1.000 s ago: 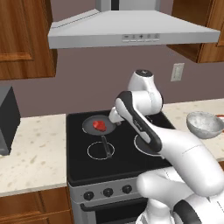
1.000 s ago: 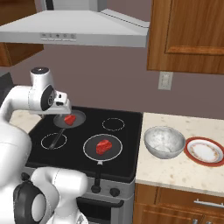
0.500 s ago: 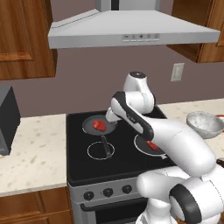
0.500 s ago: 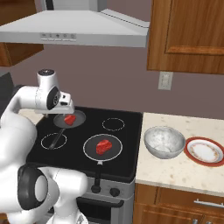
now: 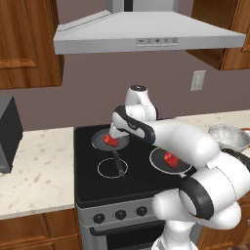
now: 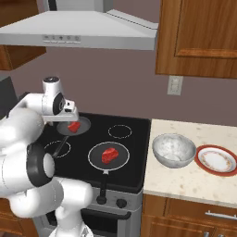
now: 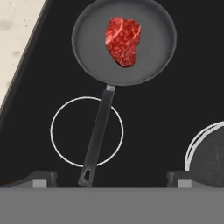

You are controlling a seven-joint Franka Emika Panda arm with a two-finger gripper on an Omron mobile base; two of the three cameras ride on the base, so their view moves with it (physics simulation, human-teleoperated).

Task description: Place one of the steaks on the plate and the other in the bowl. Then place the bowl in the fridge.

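Observation:
One steak (image 7: 123, 40), a bright red chunk, lies in the dark frying pan (image 7: 153, 48) on the back left burner. It also appears as steak (image 5: 110, 141) and steak (image 6: 73, 126). My gripper (image 7: 112, 179) hovers open just above this pan, nothing between its fingers; it is seen as gripper (image 5: 117, 131) and gripper (image 6: 70, 118). The other steak (image 6: 109, 155) rests in the front pan (image 6: 121, 162). The speckled bowl (image 6: 173, 149) and a red-rimmed plate (image 6: 216, 159) stand on the counter right of the stove. The fridge is out of view.
The back pan's long handle (image 7: 97, 135) runs across the front left burner ring (image 7: 86, 131). A range hood (image 5: 146, 36) hangs over the black stove top (image 6: 134, 139). A dark appliance (image 5: 9, 134) sits on the left counter.
The hand has come down and slightly left toward the back left pan, staying open. Steaks, bowl and plate have not moved.

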